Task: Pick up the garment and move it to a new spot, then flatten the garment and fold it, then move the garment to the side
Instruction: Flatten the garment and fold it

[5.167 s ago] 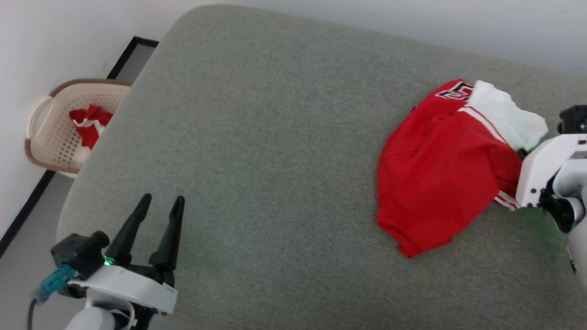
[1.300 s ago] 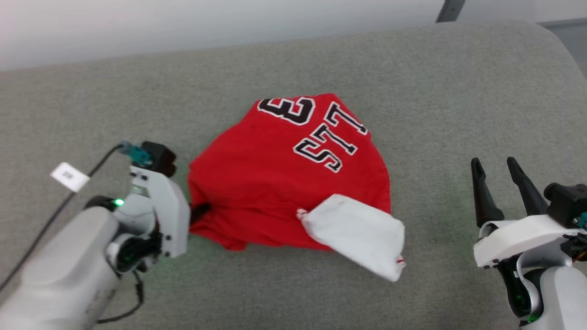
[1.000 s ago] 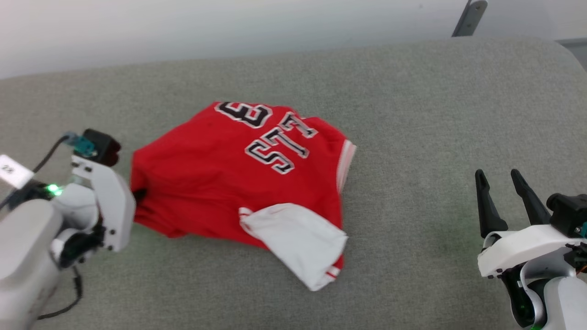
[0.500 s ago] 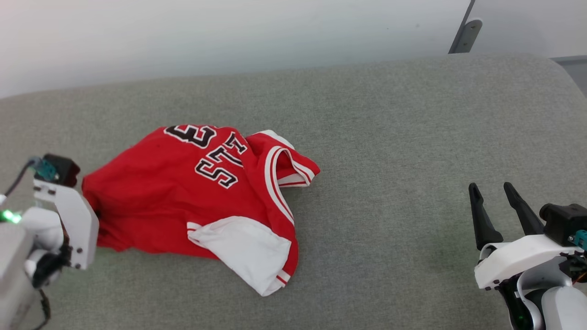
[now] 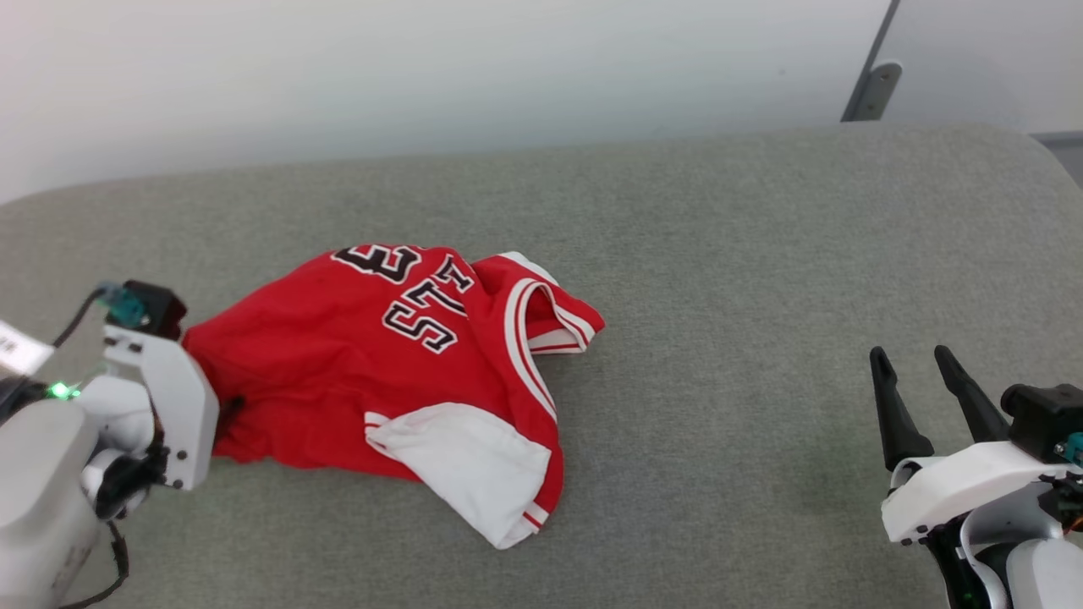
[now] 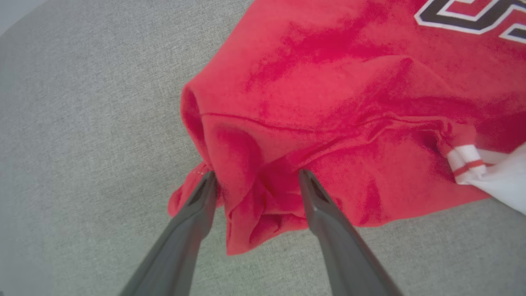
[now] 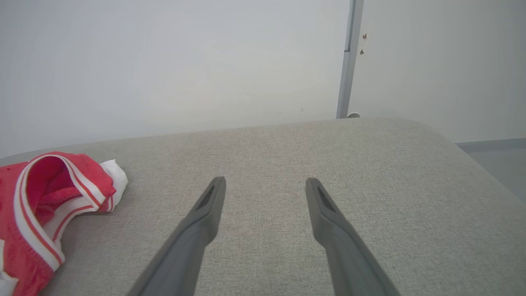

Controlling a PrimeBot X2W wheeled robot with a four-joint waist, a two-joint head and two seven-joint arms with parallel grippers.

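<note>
The garment (image 5: pixel 381 364) is a red jersey with black white-edged lettering and a white sleeve (image 5: pixel 474 461). It lies crumpled on the left half of the grey cushion (image 5: pixel 728 254). My left gripper (image 6: pixel 258 174) is at its left edge with the fingers (image 6: pixel 193 213) spread wide. A bunched red fold (image 6: pixel 254 197) lies loose between them. In the head view the left gripper (image 5: pixel 230 406) is mostly hidden behind its white wrist. My right gripper (image 5: pixel 914 368) stands open at the lower right, far from the cloth, with nothing between its fingers (image 7: pixel 324 213). The striped collar (image 7: pixel 49 185) shows at the left of the right wrist view.
The cushion's far edge runs along a white wall (image 5: pixel 423 76). A grey metal post (image 5: pixel 871 85) stands at the back right, where the cushion rounds off (image 5: pixel 1045 156) to the floor. Bare cushion spreads between the garment and my right gripper.
My left gripper dragged the garment leftward over the cushion while the head view turned. Its jaws have now opened, leaving the cloth resting on the cushion. The right gripper has opened.
</note>
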